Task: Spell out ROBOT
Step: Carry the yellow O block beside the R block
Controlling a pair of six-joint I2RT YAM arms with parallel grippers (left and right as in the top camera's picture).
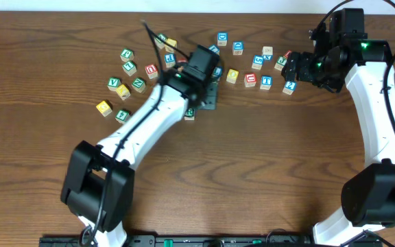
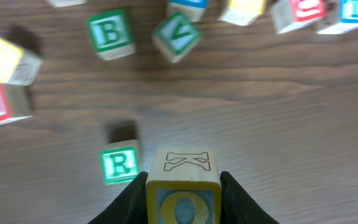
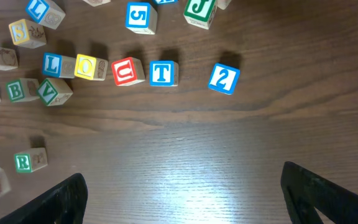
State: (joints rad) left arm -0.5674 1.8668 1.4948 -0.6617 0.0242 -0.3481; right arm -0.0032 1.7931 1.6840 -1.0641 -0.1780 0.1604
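Left arm (image 1: pixel 149 116) reaches diagonally from its near-left base toward the middle, wrist pitched downward. The left claw (image 2: pixel 183 193) is clamped on an O cube (image 2: pixel 182 165), with one dark finger against each side face. Right arm (image 1: pixel 379 103) rises from the near-right base and bends inward at the far side; the right claw (image 3: pixel 188 199) hangs with jaws spread wide, apparently empty.

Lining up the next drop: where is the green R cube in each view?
Overhead: green R cube, near picture centre.
Left wrist: lower left of centre, beside the held O cube.
Right wrist: lower left, near the edge.
Shared landmark: blue T cube, in all three.
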